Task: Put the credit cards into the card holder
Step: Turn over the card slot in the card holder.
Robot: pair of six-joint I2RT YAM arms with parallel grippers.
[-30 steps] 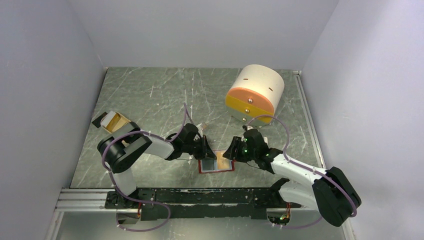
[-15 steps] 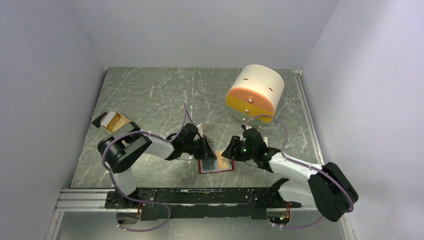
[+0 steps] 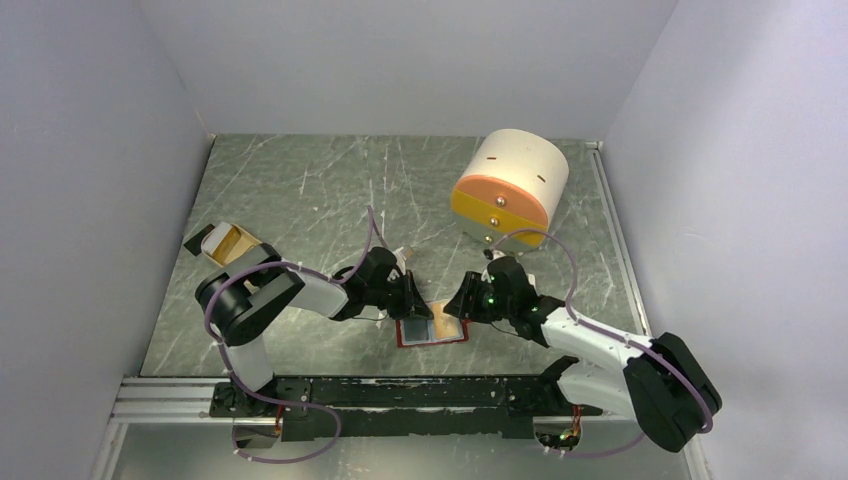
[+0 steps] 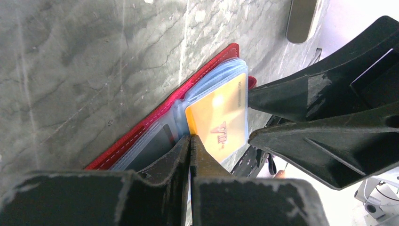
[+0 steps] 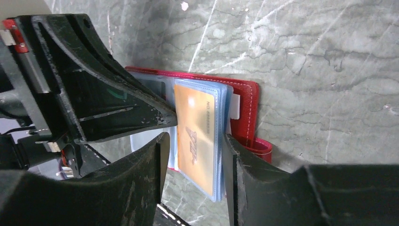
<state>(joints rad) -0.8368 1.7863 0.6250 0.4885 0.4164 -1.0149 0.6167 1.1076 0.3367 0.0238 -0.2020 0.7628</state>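
The red card holder (image 3: 432,330) lies open on the table between my two grippers. An orange credit card (image 5: 195,134) sits in its pale blue pockets on the right half, also in the left wrist view (image 4: 221,122). A dark card (image 4: 153,146) shows in a left pocket. My left gripper (image 4: 190,141) is shut, its tips pressed at the fold beside the orange card's corner. My right gripper (image 5: 195,137) is open, its fingers straddling the pocket stack and orange card; the right finger (image 5: 230,150) touches the pocket edge. From above, both grippers (image 3: 418,300) (image 3: 458,305) meet over the holder.
A big cream-and-orange cylinder (image 3: 510,185) lies on its side at the back right. A beige tray (image 3: 232,243) sits at the left edge beside the left arm. A metal rail (image 3: 400,392) runs along the near table edge. The holder's snap tab (image 5: 261,148) sticks out at its right.
The right arm's elbow has shifted slightly. Both grippers stay at the card holder, which has not moved.
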